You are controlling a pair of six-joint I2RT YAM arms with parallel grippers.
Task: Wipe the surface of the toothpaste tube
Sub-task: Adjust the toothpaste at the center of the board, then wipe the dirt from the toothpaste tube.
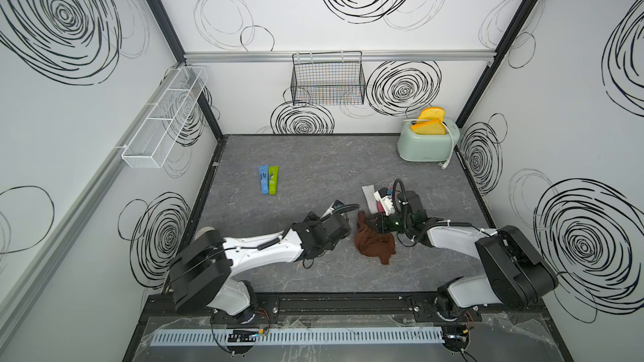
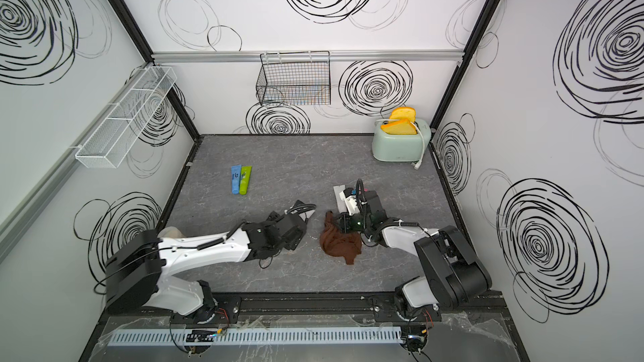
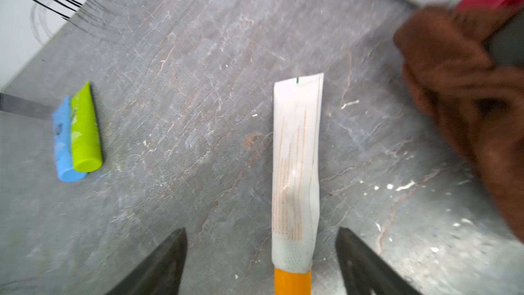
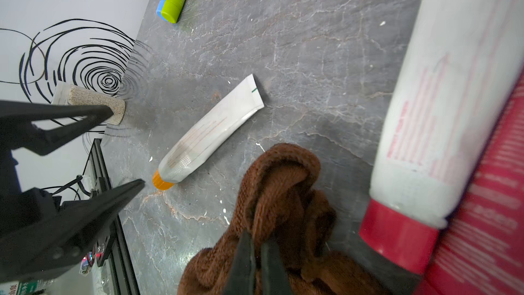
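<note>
At the left of the surface (image 1: 313, 273) a blue tube (image 1: 263, 179) and a green tube (image 1: 273, 180) lie side by side, touching, caps toward the front. Next comes the left claw (image 3: 262, 231), spread wide with nothing in it. The toothpaste tube (image 3: 296, 166) lies flat on the surface between its fingers (image 3: 170, 253), and neither finger touches it. The tube's long axis runs in line with the left arm's reach: the orange cap (image 3: 292, 280) is at the claw end, and the flat crimped end points away, toward the back of the surface. Just to its right is a bunched brown cloth (image 4: 283, 183), near the tube but apart from it. The right claw (image 4: 256, 236) is closed and pinches a fold of that cloth. Beyond it a white tube with a red cap (image 4: 453, 95) rests against a red box (image 4: 487, 222). A pale green toaster (image 1: 423, 146) stands in the far right corner.
</note>
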